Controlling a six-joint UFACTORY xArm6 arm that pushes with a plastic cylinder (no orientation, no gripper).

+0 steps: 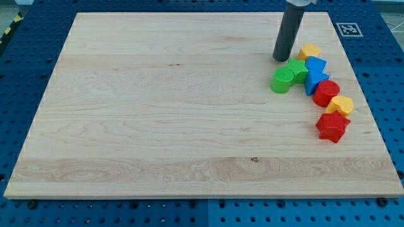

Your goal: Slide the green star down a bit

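Just below and to the right of my tip (280, 59) sits the green star (297, 70).

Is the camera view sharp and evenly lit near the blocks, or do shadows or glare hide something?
Camera view: even, soft light, no glare on the wooden board; my tip and the green star just below and to the right of it are sharp, with only faint shadows; the rod's top is cut off by the view's top.

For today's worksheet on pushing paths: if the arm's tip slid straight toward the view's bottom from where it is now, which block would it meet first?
Most likely the green cylinder, directly below my tip; the green star sits just to the right.
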